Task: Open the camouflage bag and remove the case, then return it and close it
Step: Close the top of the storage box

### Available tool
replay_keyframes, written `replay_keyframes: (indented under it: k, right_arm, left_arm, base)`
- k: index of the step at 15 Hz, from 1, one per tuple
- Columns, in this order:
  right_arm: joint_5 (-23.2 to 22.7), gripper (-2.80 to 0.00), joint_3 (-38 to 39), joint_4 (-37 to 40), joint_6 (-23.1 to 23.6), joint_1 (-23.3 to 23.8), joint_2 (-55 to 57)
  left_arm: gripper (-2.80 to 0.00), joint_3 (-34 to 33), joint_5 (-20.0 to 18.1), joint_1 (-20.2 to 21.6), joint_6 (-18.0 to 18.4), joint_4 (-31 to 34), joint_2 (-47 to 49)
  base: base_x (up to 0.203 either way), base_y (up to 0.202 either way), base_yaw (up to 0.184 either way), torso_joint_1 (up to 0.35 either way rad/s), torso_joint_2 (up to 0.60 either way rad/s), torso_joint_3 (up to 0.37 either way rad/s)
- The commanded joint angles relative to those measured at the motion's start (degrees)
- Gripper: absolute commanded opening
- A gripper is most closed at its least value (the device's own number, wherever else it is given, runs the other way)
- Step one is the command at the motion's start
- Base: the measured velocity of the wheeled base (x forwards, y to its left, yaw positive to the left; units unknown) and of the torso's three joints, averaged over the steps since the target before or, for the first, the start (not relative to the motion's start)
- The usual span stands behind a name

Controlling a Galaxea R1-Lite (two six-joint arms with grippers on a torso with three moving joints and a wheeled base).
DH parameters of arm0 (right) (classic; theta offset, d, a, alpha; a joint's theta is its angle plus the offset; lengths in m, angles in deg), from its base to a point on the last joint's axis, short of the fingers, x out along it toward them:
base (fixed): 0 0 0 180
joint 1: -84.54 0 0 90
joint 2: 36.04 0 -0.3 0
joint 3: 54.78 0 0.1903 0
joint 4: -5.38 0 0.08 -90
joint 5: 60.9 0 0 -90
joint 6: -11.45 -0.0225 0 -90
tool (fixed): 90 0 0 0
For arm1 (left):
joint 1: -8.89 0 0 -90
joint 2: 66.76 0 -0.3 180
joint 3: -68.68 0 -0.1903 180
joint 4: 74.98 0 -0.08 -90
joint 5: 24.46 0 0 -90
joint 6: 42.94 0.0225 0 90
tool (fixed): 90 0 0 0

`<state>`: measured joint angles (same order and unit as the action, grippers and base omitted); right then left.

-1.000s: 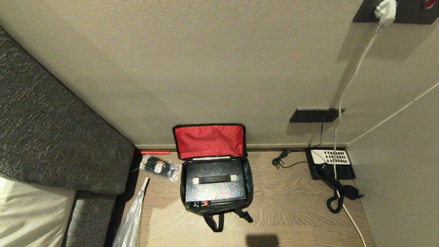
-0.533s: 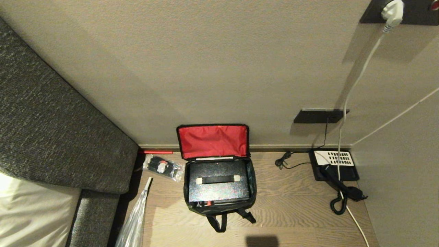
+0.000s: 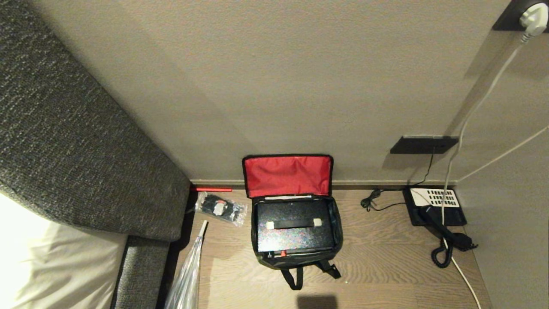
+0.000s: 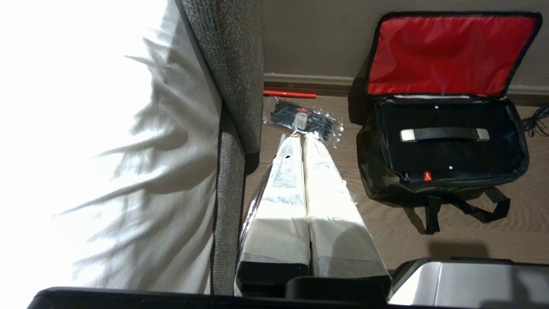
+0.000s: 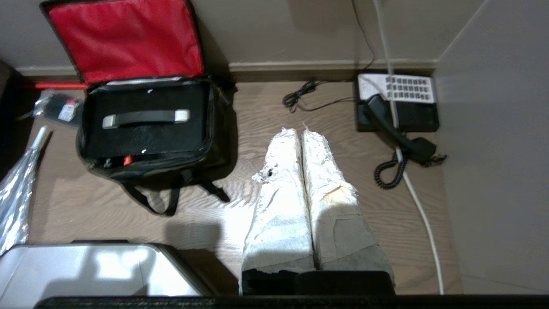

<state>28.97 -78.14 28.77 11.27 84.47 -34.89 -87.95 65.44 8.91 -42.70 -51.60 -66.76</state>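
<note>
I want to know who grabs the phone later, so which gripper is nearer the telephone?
Right. The right gripper hangs just beside the telephone, bag on its other side. The left gripper hangs past the camouflage bag, by the bed.

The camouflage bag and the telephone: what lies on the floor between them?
In the head view, a coiled black cord lies between the camouflage bag and the telephone, near the wall; the rest is bare wooden floor.
</note>
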Motion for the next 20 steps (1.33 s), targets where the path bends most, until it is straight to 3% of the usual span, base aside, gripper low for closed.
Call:
replay_keyframes:
  k: [1,10,14,20]
  right_arm:
    - [-0.04,-2.8,0.0,-0.02,0.01,-0.01,0.17]
    - [-0.04,-2.8,0.0,-0.02,0.01,-0.01,0.17]
    - [-0.04,-2.8,0.0,-0.02,0.01,-0.01,0.17]
    - [-0.04,-2.8,-0.21,0.47,0.26,-0.01,0.17]
  left_arm:
    - [-2.8,0.0,0.02,-0.02,0.02,-0.01,0.0]
    - [-2.8,0.0,0.11,-0.02,-0.51,-0.07,0.0]
    - [-2.8,0.0,0.11,-0.02,-0.42,-0.1,0.0]
    - [-2.8,0.0,0.11,-0.02,-0.6,-0.01,0.0]
  base:
    - [0.0,0.0,0.0,0.0,0.0,0.0]
    - [0.0,0.0,0.0,0.0,0.0,0.0]
    - [0.131,0.0,-0.001,0.004,0.0,0.002]
    - [0.0,0.0,0.0,0.0,0.0,0.0]
